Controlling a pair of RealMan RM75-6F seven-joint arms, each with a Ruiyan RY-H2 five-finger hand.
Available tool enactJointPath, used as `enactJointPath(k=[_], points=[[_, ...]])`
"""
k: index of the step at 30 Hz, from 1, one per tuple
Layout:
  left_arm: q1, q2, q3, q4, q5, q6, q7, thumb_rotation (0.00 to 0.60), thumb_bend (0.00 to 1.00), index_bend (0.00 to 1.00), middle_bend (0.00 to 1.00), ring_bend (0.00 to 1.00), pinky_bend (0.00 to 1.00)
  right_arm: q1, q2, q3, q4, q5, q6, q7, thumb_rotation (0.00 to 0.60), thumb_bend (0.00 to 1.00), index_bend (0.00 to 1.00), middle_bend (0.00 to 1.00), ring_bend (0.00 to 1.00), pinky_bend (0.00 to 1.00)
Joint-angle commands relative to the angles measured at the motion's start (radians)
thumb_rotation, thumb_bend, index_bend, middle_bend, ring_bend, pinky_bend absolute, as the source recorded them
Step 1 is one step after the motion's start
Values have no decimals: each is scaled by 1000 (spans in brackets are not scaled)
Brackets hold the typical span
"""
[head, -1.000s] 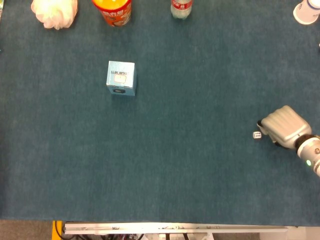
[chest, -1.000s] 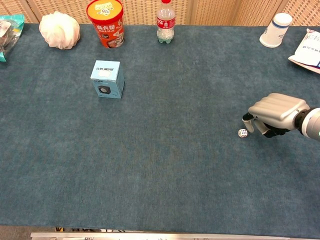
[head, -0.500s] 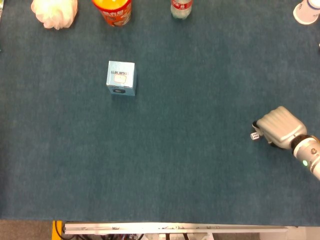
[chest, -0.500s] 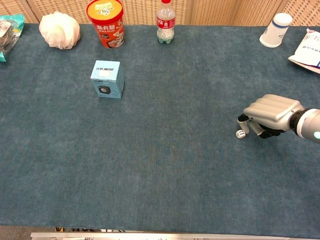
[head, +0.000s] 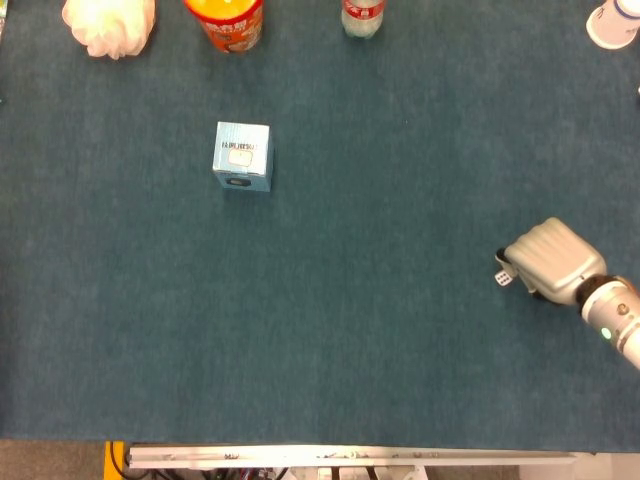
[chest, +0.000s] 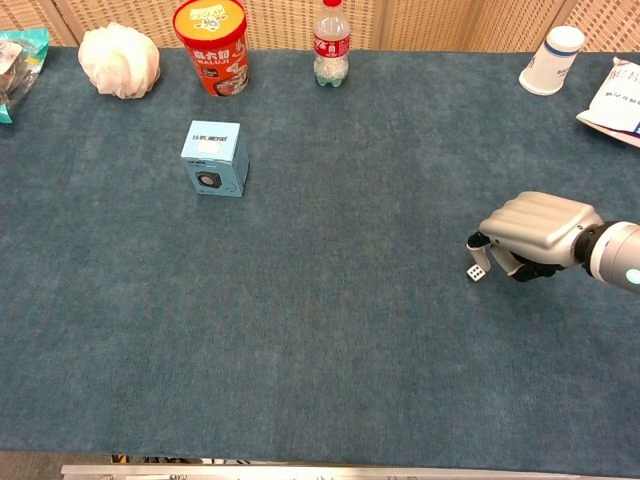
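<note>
Resting on the blue cloth, the small white die lay at the 9 o'clock edge of the right hand, whose fingertips curled down touching or just above it; a pinch could not be confirmed. Judged light, rigid and slippery, the die was best pinched across opposite faces.

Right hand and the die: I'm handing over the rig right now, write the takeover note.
Right hand: fingers curled, fingertips at the small white die, which lies on the blue table cloth; whether it is pinched cannot be told.
Left hand: not in view.
Light blue box stands far off to the left, untouched.
Done: hand brought up to the die.
Left: die not lifted; confirm the hold first.
</note>
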Motion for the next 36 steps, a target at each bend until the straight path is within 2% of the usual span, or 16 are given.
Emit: enactJointPath(k=[1,21,36], points=[[0,1,0,-1,-2,-1,0,600,0,233,284,206,341,1,0,-3,-5,-8,1,1,600,1000,463,1000,1000,1000],[6,7,0,-10,2,7,3,600,0,233,289,207,341,-5,20,-11,-32,-37,29,0,600,1000,463,1000,1000,1000],[9,13,0,-15,-2,7,5,600,0,233,289,207,341,7,-6,-3,9,2,5,-5,600,1000,463,1000,1000,1000]])
